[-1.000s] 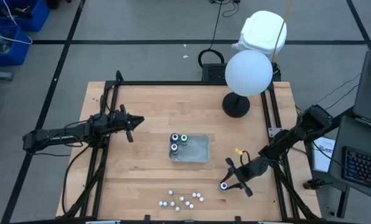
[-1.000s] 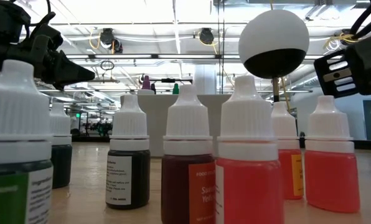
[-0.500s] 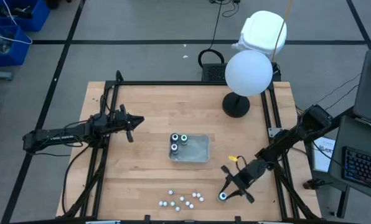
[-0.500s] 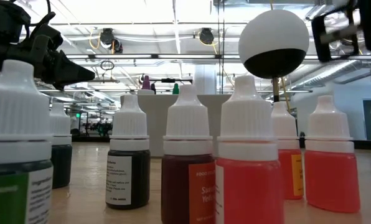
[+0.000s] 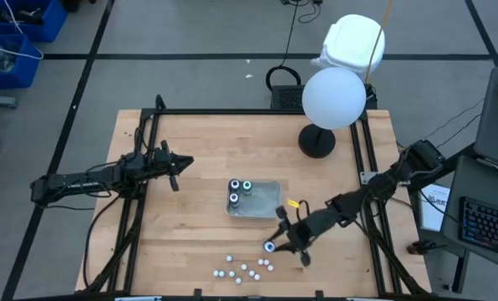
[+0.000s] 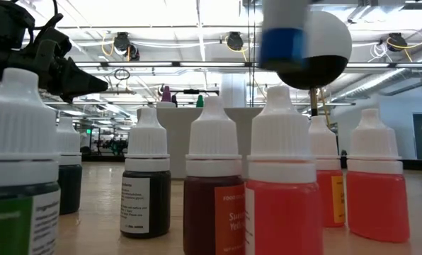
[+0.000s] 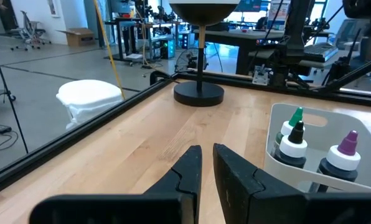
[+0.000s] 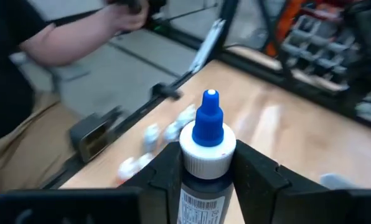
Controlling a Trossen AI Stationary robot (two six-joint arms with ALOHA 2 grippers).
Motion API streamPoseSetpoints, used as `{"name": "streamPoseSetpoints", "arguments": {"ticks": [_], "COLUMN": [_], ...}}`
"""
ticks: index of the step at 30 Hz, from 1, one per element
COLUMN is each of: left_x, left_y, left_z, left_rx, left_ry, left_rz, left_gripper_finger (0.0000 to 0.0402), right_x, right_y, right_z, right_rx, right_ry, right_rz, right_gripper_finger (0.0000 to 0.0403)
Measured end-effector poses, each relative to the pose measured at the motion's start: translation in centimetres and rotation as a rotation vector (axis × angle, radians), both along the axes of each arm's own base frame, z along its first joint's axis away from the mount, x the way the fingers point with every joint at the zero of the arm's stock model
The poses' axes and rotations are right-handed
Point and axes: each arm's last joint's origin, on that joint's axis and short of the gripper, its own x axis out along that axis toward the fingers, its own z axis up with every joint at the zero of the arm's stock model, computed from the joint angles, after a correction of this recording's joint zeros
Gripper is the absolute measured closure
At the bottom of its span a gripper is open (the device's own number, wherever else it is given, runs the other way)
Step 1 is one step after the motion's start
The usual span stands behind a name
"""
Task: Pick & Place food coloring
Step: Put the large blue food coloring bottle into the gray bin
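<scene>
Sitting between right claw (image 8: 204,168) fingers: bottle (image 8: 205,163)

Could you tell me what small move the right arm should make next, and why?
Probably carry on toward the clear tray: the right gripper is shut on a blue-capped food coloring bottle just short of it, where three bottles already stand.

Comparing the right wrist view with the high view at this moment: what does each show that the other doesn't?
Only the right wrist view: the label and blue tip of the food coloring bottle clamped between the right gripper's fingers, and a person's sleeve beyond the table.

Only the high view: the clear tray holding three bottles, the left gripper waiting over the table's left side, and the white globe lamp.

Both: the right gripper gripping one bottle, and the loose white-capped bottles near the table's front edge.
</scene>
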Motion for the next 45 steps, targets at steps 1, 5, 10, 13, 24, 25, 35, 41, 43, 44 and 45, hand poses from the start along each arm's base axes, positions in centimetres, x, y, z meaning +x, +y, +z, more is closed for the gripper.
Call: {"name": "streamPoseSetpoints", "arguments": {"ticks": [1, 5, 10, 13, 24, 25, 35, 41, 43, 44, 45], "left_x": [0.0, 0.0, 0.0, 0.0, 0.0, 0.0, 0.0, 0.0, 0.0, 0.0, 0.0], "left_y": [0.0, 0.0, 0.0, 0.0, 0.0, 0.0, 0.0, 0.0, 0.0, 0.0, 0.0], "left_z": [0.0, 0.0, 0.0, 0.0, 0.0, 0.0, 0.0, 0.0, 0.0, 0.0, 0.0], "left_rx": [0.0, 0.0, 0.0, 0.0, 0.009, 0.009, 0.008, 0.008, 0.008, 0.008, 0.008], "left_ry": [0.0, 0.0, 0.0, 0.0, 0.003, 0.003, 0.004, 0.004, 0.004, 0.004, 0.004], "left_rz": [0.0, 0.0, 0.0, 0.0, -0.001, -0.001, -0.001, -0.001, -0.001, -0.001, -0.001], "left_gripper_finger": [0.0355, 0.0355, 0.0355, 0.0355, 0.0355, 0.0355, 0.0355, 0.0355, 0.0355, 0.0355, 0.0355], "right_x": [0.4, 1.7, 3.0, 3.5, 5.0, 5.2, 6.1, 6.6, 6.7, 6.8, 6.9], "right_y": [-0.4, -2.5, -5.6, -7.5, -9.9, -9.9, -9.7, -10.0, -10.1, -10.1, -10.1], "right_z": [0.3, 1.3, 1.8, 1.8, -0.9, -1.3, -4.1, -5.5, -6.1, -6.5, -6.8], "right_rx": [0.003, -0.026, -0.038, -0.04, -0.007, -0.005, 0.012, 0.023, 0.019, 0.017, 0.018], "right_ry": [-0.01, -0.099, -0.154, -0.15, -0.086, -0.082, -0.032, 0.006, 0.018, 0.024, 0.023], "right_rz": [-0.023, -0.189, -0.31, -0.366, -0.415, -0.415, -0.428, -0.448, -0.452, -0.453, -0.454], "right_gripper_finger": [0.03, 0.0298, 0.0296, 0.0299, 0.0298, 0.0297, 0.0297, 0.0292, 0.0294, 0.0295, 0.0296]}}
